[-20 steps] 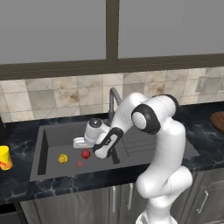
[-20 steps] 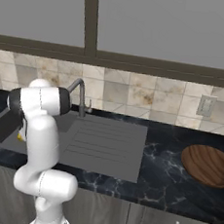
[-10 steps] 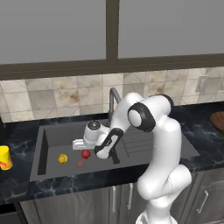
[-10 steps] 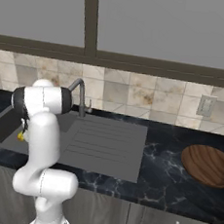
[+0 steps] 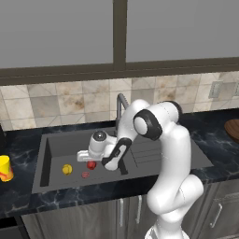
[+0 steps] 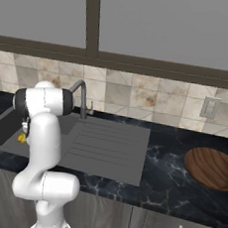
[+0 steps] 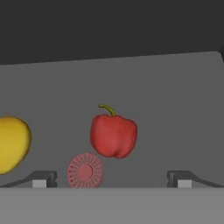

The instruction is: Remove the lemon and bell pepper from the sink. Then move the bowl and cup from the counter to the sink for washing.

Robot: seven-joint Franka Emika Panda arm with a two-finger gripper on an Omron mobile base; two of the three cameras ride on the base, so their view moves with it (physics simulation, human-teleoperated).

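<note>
In the hand view the shiny red bell pepper (image 7: 113,134) lies on the sink floor straight ahead, between my gripper's (image 7: 111,180) wide-open fingertips (image 7: 43,179) but beyond them, untouched. The yellow lemon (image 7: 13,142) lies to its left. From the left base view my gripper (image 5: 84,156) hovers low in the dark grey sink (image 5: 56,147), just above the bell pepper (image 5: 91,164), with the lemon (image 5: 67,169) further left. The yellow cup (image 5: 4,168) stands on the counter left of the sink. The brown wooden bowl (image 6: 212,167) rests on the counter far right.
A flat dull red drain disc (image 7: 85,170) lies on the basin floor just in front of the pepper. The grey curved faucet (image 5: 120,105) rises behind the basin, and the ribbed drainboard (image 6: 106,137) lies to its right. A tiled wall and window stand behind.
The arm's elbow has swung slightly left while the hand stayed low over the pepper. Lemon and pepper have not moved.
</note>
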